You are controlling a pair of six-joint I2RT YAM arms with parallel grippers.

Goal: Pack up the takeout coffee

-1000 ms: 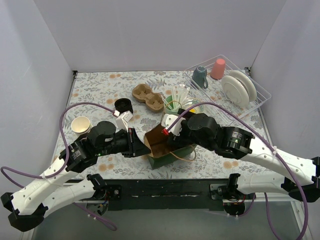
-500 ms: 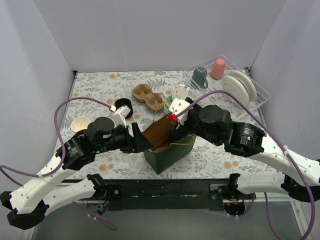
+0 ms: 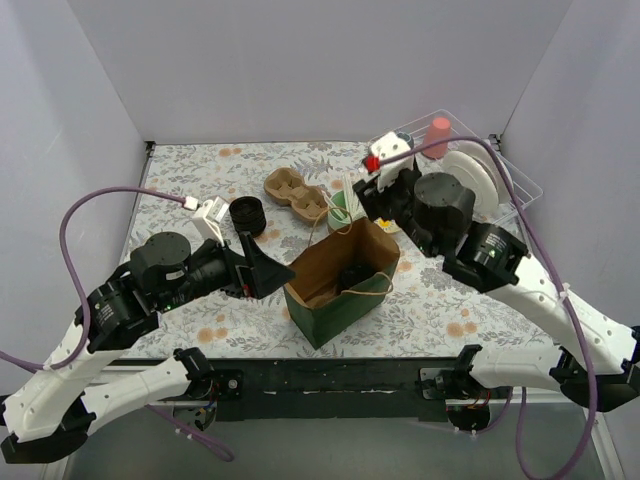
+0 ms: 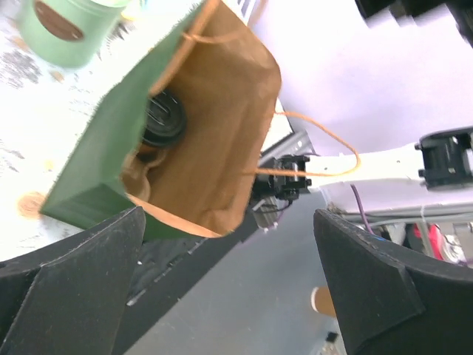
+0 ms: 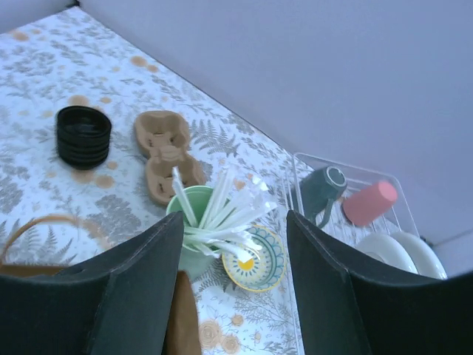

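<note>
The takeout coffee [image 4: 164,118] sits deep inside a paper bag [image 3: 330,318]. Only its round black lid shows, with part of a brown cardboard cup carrier beside it. The bag is green outside and brown inside. It stands on the table with its mouth open, and it has two thin string handles [image 4: 325,155].

My left gripper [image 4: 229,222] hangs just beside the bag's mouth and looks into it, fingers spread wide and grasping nothing. My right gripper [image 5: 233,218] is raised beyond the bag, above the far half of the table. Its fingers are apart with nothing between them.

The table [image 3: 200,170] wears a white cloth printed with grey leaves and orange flowers. Plain pale walls [image 3: 300,70] close it in on the left, the far side and the right.

Counted, going outward from the bag:
- One green cup [image 5: 194,222] holding a bunch of white straws [image 5: 222,211], too many to count.
- One small patterned plate [image 5: 255,259], just beside that cup.
- One cardboard cup carrier [image 3: 297,195], with two pockets showing.
- One stack of black lids [image 3: 247,213], near the carrier.
- One clear rack [image 3: 520,190] in the far right corner. It holds one teal mug [image 5: 321,188], one pink cup [image 3: 437,135] and at least two white plates [image 3: 480,175] standing on edge.
</note>
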